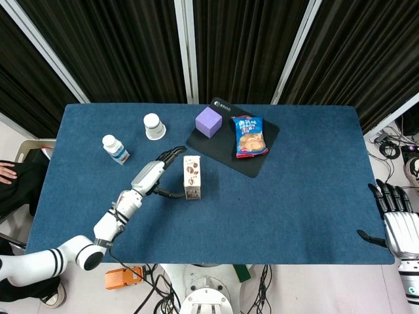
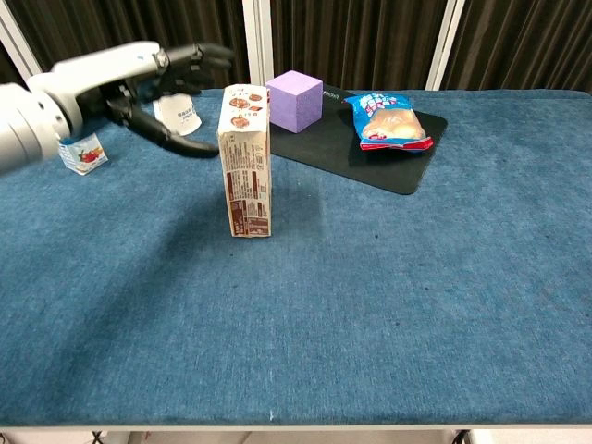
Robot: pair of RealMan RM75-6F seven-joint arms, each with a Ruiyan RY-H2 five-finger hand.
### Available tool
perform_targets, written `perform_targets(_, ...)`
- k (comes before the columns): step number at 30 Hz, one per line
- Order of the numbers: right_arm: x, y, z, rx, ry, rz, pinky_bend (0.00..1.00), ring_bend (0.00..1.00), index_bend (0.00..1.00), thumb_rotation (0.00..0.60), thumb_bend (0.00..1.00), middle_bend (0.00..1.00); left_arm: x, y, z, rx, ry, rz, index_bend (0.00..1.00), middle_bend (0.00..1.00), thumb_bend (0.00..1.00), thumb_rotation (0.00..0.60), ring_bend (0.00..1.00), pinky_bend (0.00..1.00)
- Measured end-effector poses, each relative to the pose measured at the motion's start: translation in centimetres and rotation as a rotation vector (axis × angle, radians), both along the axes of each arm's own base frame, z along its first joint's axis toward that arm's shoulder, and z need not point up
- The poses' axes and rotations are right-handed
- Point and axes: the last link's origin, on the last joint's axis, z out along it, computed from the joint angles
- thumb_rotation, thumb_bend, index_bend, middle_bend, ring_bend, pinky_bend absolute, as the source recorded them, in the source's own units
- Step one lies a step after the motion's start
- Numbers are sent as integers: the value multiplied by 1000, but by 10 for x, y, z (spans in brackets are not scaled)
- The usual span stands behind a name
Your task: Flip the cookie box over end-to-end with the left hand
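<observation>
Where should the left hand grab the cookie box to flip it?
Probably near the top of the cookie box, approached from its left, where the left hand hovers open. It stands upright, tall and narrow, so fingers can span its slim faces and tip it over.

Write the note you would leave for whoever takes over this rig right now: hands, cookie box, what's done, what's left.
Left hand: open, fingers spread, clear of the box, to its left.
Right hand: open, idle off the table's right edge.
Cookie box: standing upright on end on the blue table, in front of the black mat; nothing holds it.
Done: box is released and stands unaided; whether it has been flipped cannot be told from this moment.
Left: check its orientation; if not flipped, regrasp with the left hand and turn it end-to-end.
</observation>
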Motion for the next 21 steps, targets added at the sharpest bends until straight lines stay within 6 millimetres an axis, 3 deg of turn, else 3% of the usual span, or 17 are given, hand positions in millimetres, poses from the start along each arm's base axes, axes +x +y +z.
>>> perform_targets(9,0,-2,-1,3,-8,7,0,0,0,600,0,0,41,0,32,55,285,-34,0,0,19,505,0,0)
perform_targets(21,-8,-2,-5,29,-3,-16,0,0,0,600,0,0,96,2,17,27,548,-6,0,0,19,572,0,0)
